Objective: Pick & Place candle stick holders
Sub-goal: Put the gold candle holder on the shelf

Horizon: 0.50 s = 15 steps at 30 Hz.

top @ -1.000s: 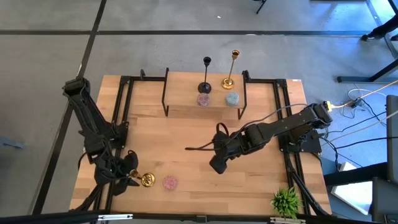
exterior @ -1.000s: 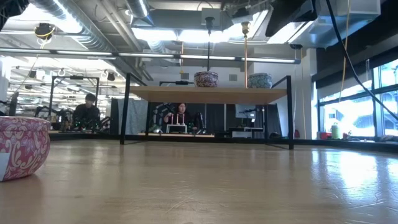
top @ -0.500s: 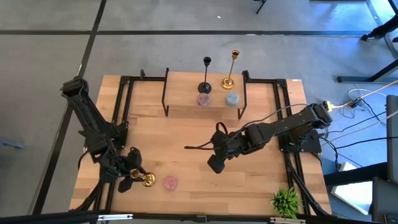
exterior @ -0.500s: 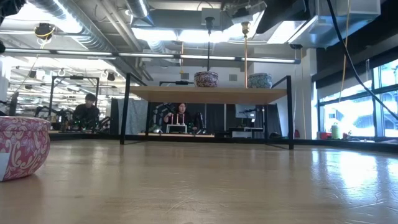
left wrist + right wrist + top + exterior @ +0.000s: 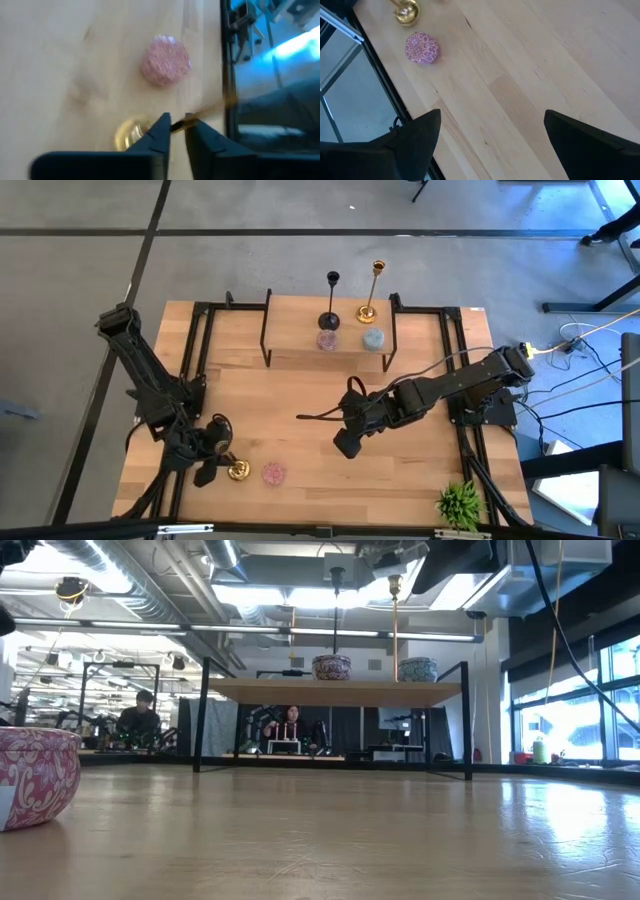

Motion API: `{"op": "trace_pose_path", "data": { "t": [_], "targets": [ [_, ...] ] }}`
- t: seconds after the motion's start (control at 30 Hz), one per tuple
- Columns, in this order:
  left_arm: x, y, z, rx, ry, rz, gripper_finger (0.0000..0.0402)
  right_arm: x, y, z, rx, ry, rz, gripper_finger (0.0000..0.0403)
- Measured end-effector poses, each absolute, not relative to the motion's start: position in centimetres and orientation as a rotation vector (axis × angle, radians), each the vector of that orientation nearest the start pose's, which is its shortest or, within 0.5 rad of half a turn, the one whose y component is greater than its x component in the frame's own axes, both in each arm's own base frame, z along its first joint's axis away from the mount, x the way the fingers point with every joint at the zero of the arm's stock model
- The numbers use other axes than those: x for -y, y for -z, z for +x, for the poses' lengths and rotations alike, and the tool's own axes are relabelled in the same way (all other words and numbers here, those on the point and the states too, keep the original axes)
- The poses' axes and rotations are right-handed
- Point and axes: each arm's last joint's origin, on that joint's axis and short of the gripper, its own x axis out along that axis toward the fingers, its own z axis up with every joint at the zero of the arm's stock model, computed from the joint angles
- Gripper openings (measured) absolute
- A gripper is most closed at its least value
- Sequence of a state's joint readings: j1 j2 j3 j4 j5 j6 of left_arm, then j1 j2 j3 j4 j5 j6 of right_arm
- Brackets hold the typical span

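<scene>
1. The left gripper now sits nearer the table's middle than a second ago, its wrist turned.
2. Its fingers are pinched on the thin stem of the gold candle stick holder, where before they stood apart.
3. That holder's base lies about as close to the pink holder as before.
</scene>
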<state>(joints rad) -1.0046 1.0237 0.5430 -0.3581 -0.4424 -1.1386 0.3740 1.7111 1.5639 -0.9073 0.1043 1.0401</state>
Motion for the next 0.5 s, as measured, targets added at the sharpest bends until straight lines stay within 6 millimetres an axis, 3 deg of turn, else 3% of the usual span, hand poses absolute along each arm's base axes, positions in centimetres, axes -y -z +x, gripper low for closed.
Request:
{"op": "trace_pose_path", "data": {
  "t": [0.07, 0.33, 0.5],
  "targets": [
    [15.4, -19.9, 11.3, -0.808, 0.089, -0.524, 0.0015, -12.7, -30.4, 33.2, -1.033, 0.305, 0.69, 0.0358],
    [14.8, -20.0, 11.8, -0.726, -0.003, -0.511, 0.0012, -12.7, -30.5, 33.2, -1.032, 0.304, 0.691, 0.0358],
    [14.3, -21.8, 12.6, -0.562, -0.094, -0.491, 0.0012, -12.7, -30.5, 33.2, -1.032, 0.303, 0.691, 0.0358]
  ]
}}
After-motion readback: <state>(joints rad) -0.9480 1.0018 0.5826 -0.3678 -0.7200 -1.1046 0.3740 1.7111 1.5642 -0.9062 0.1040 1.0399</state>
